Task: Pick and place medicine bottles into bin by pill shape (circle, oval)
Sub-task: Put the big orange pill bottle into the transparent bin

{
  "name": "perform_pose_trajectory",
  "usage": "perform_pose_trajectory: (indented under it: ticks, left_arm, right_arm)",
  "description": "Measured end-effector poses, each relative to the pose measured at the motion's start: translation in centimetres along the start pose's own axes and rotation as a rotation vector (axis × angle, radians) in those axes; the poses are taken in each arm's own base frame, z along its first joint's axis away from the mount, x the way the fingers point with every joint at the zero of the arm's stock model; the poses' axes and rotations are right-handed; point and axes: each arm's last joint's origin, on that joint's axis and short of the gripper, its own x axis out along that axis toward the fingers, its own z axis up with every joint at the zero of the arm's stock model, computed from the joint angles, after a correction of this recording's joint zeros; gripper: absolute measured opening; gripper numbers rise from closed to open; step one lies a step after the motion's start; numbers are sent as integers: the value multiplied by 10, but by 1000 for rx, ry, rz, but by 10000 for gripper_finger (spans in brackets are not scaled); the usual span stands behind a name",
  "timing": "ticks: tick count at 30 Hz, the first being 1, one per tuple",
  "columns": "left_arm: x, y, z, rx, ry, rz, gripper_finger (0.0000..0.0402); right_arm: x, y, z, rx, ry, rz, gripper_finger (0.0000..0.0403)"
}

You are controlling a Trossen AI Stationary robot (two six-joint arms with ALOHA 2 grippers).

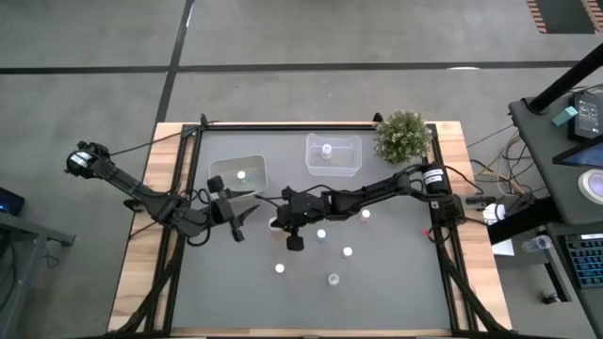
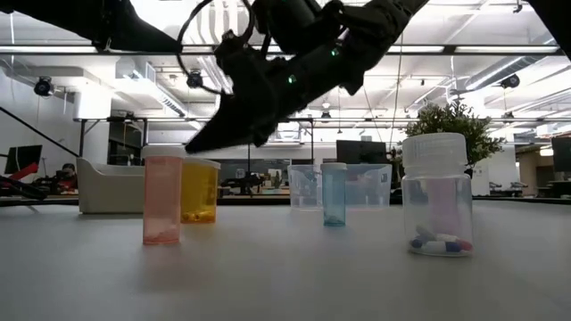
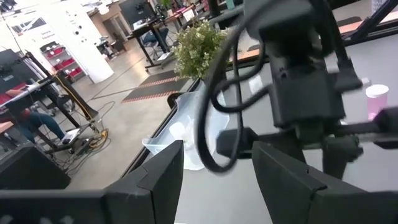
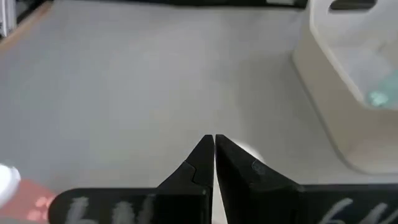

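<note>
We note right pincer (image 4: 214,146) empty, fingers pressed together mid-counter (image 1: 396,301), left pincer (image 1: 243,213) parted, empty, beside left tub (image 1: 237,173), loose medicine bottles (image 1: 320,234) nearby.

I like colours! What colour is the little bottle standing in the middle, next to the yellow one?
Light blue bottle, see-through; the low view shows it best.

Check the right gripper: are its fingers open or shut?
Shut, and empty. In the right wrist view the fingers meet tip to tip above bare table, with nothing between them.
</note>
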Motion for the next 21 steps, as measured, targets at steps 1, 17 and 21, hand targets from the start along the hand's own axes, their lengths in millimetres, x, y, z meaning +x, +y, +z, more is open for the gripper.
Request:
perform_pose_trajectory:
  ticks: [1,17,21]
  left_arm:
    - [0,0,0,1,1,0,176]
    - [0,0,0,-2,1,0,176]
    - [0,0,0,-3,1,0,176]
  right_arm:
    - [2,0,-3,1,9,1,9]
    - [6,-1,-7,22,23,0,9]
    - [4,-1,-4,-1,19,-1,9]
